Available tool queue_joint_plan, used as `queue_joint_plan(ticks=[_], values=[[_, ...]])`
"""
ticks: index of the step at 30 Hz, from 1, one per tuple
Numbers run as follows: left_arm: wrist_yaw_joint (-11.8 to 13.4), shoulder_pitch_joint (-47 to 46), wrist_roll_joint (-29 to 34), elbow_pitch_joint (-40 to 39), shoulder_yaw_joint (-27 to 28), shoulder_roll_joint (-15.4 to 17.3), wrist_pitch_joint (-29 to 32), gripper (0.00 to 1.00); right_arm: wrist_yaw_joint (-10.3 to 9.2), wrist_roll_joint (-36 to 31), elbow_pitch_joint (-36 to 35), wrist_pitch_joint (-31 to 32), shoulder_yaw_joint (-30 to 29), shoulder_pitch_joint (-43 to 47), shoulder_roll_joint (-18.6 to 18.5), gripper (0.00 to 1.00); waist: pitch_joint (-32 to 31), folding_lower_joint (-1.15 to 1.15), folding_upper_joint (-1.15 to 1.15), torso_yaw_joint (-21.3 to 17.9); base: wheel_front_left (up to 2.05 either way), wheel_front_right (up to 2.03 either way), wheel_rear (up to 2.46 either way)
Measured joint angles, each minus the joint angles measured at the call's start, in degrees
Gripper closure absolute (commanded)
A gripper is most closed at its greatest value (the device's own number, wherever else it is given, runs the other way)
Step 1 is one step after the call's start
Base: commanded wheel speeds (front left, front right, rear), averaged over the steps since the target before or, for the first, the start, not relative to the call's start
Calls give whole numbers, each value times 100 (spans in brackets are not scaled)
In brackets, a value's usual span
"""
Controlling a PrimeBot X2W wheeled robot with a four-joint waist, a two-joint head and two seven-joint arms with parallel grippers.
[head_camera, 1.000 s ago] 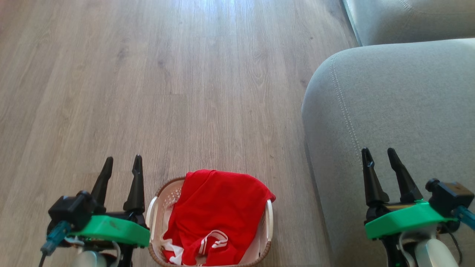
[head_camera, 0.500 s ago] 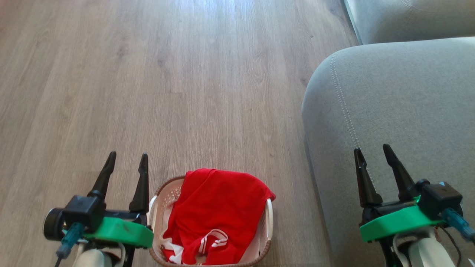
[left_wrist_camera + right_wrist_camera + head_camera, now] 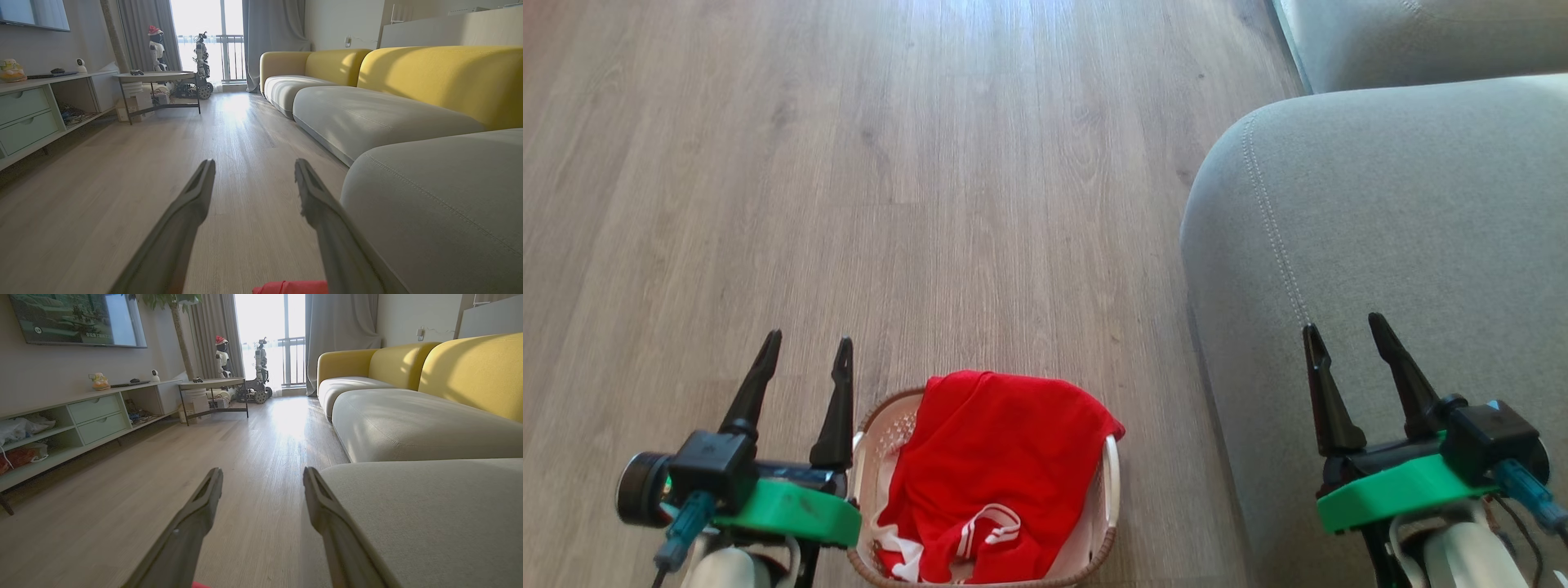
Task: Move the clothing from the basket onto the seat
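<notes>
Lying in the basket [image 3: 888,431], the clothing [image 3: 996,465] was untouched; left gripper [image 3: 810,340] and right gripper [image 3: 1343,324] stood parted, holding nothing.

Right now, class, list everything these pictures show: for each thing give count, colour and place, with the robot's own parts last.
clothing: one, red with white stripes, in the basket
basket: one, white with brown rim, on the floor
seat: one, grey, right of the basket
floor: one, pale wood, under the basket
table: one, pale round top, far across the floor
left claw: one, black, open, left of the basket
right claw: one, black, open, above the seat's edge
</notes>
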Motion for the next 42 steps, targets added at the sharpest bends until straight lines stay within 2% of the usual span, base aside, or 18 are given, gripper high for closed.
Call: queue_joint_plan(ticks=[10, 25, 34, 42], values=[[-2, -1, -9, 81, 16, -1, -1, 0, 0, 1, 0, 0, 8, -4, -48, 0, 126, 0, 0, -83, 0, 0, 0], [-52, -319, -100, 404, 64, -2, -1, 0, 0, 19, -359, -1, 163, -325, -94, 0, 816, 0, 0, -437, 0, 0, 0], [-62, -904, -160, 1105, 154, 77, -16, 0, 0, 18, -687, -1, 219, -807, -108, 0, 1527, 0, 0, -634, 0, 0, 0], [-107, -1642, -334, 2215, 46, 155, -16, 0, 0, 14, -879, -1, 210, -1105, -93, 0, 2207, 1, 0, -790, 0, 0, 0]])
